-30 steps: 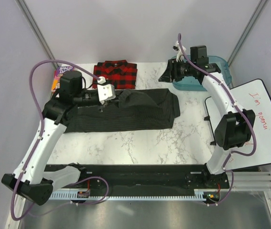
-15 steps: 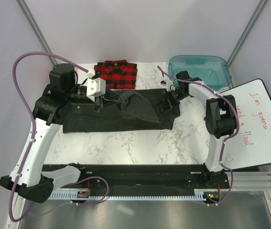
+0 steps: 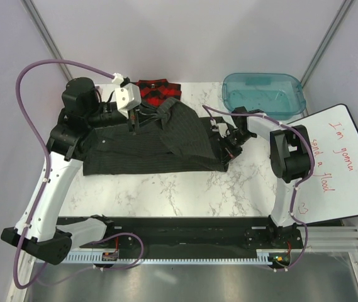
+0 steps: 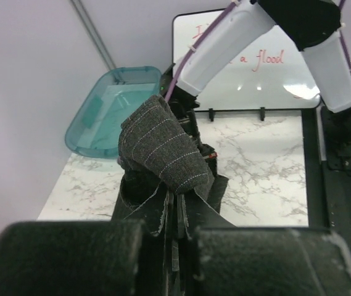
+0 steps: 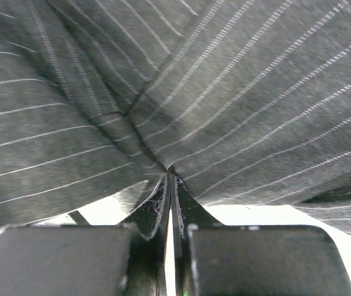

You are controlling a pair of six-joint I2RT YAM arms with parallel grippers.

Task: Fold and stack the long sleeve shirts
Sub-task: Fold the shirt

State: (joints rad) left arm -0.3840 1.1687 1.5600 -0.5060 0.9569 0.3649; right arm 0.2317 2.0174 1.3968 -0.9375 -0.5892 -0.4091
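Note:
The dark charcoal pinstriped shirt (image 3: 147, 148) lies spread across the middle of the table. A bunched flap (image 3: 182, 129) of it is pulled up off the rest. My left gripper (image 3: 133, 126) is shut on a pinch of that cloth near the shirt's far edge. The left wrist view shows the fabric (image 4: 163, 151) humped just beyond the closed left gripper (image 4: 176, 213). At the shirt's right end my right gripper (image 3: 225, 148) is shut on the cloth. In the right wrist view pinstriped cloth (image 5: 237, 92) fans out from the closed right gripper (image 5: 170, 177). The red-and-black plaid shirt (image 3: 163, 89) lies folded at the back, partly hidden by my left wrist.
A teal plastic bin (image 3: 263, 94) stands at the back right, also in the left wrist view as the bin (image 4: 110, 111). A whiteboard (image 3: 342, 167) with red writing lies along the table's right side. Marble tabletop (image 3: 185, 189) shows in front of the shirt.
My right arm came down from over the bin to the shirt's right end and closed on the cloth. My left gripper lifted its pinch of shirt up and back.

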